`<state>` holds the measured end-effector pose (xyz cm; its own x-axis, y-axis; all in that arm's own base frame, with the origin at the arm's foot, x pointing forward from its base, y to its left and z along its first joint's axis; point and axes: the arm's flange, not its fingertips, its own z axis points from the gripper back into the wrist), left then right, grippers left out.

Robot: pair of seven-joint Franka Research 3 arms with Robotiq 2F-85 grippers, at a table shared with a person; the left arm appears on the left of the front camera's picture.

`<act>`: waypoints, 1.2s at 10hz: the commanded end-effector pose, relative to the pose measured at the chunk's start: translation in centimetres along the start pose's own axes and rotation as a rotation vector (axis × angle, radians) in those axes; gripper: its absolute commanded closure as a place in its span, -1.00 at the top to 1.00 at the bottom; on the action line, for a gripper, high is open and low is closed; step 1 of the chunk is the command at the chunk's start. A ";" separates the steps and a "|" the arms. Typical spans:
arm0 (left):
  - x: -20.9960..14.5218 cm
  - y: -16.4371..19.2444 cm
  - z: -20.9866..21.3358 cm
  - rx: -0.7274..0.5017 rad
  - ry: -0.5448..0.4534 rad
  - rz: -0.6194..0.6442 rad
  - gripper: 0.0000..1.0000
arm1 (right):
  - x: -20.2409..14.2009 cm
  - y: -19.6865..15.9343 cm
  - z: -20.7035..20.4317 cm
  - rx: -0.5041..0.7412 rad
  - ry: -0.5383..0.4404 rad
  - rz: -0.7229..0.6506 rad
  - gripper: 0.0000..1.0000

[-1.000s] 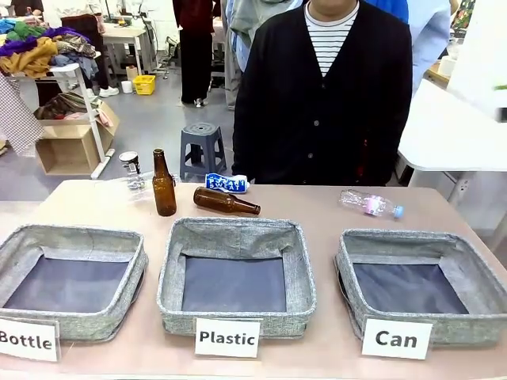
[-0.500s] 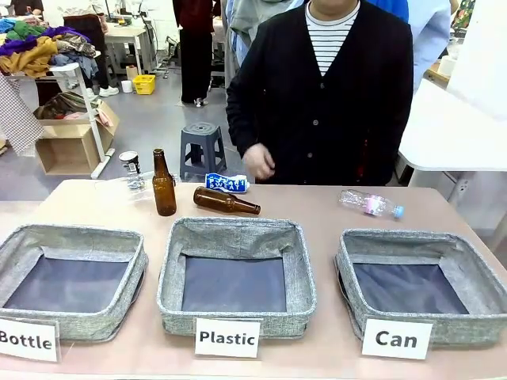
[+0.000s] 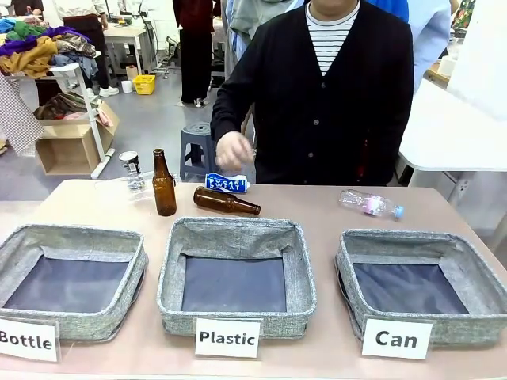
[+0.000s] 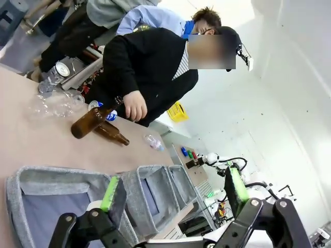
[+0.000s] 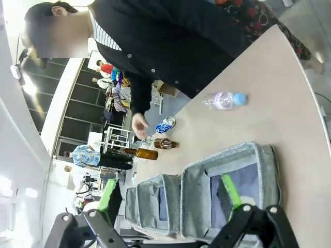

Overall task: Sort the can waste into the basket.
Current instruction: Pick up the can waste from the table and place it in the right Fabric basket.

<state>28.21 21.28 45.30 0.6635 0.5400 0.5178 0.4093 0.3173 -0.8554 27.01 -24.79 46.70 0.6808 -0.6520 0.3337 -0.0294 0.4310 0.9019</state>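
Note:
The blue and white crushed can (image 3: 227, 183) lies at the table's far edge, left of middle, with a person's hand (image 3: 234, 152) hovering just above it. In the right wrist view the can (image 5: 165, 124) lies right beside that hand. A darker can with a silvery top (image 3: 129, 162) stands at the far left. The basket carded "Can" (image 3: 412, 237) sits at front right with nothing in it, and it lies closest in the right wrist view (image 5: 222, 155). My left gripper (image 4: 173, 190) and right gripper (image 5: 169, 192) both hang open above the table, holding nothing.
The baskets carded "Plastic" (image 3: 236, 229) and "Bottle" (image 3: 71, 233) stand at front centre and left. One brown bottle (image 3: 164, 184) stands upright and another (image 3: 226, 202) lies beside it. A clear plastic bottle (image 3: 371, 204) lies far right and another (image 3: 131, 184) far left.
The person's hand has come up from their side and moved left to just over the blue and white can. Cans, bottles and baskets have not moved.

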 end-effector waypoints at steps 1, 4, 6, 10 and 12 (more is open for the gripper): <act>0.3 -0.4 0.0 0.004 0.009 -0.037 1.00 | 0.0 0.0 0.2 0.009 -0.010 0.029 1.00; 0.1 -0.4 0.4 0.013 0.010 -0.007 1.00 | 0.0 0.0 0.2 0.009 -0.010 0.029 1.00; 4.3 -0.1 -5.4 0.092 0.222 -0.138 1.00 | 0.0 0.0 0.2 0.009 -0.010 0.029 1.00; 12.5 5.9 -21.0 0.177 0.432 -0.423 1.00 | 0.0 0.0 0.2 0.009 -0.010 0.029 1.00; 13.2 9.6 -25.7 0.134 0.446 -0.707 1.00 | 0.0 0.0 0.2 0.009 -0.010 0.029 1.00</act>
<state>56.27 10.47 45.22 0.6120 -0.1192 0.7818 0.6845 0.5750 -0.4482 26.54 -24.66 46.69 0.6858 -0.6478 0.3316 -0.0156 0.4424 0.8967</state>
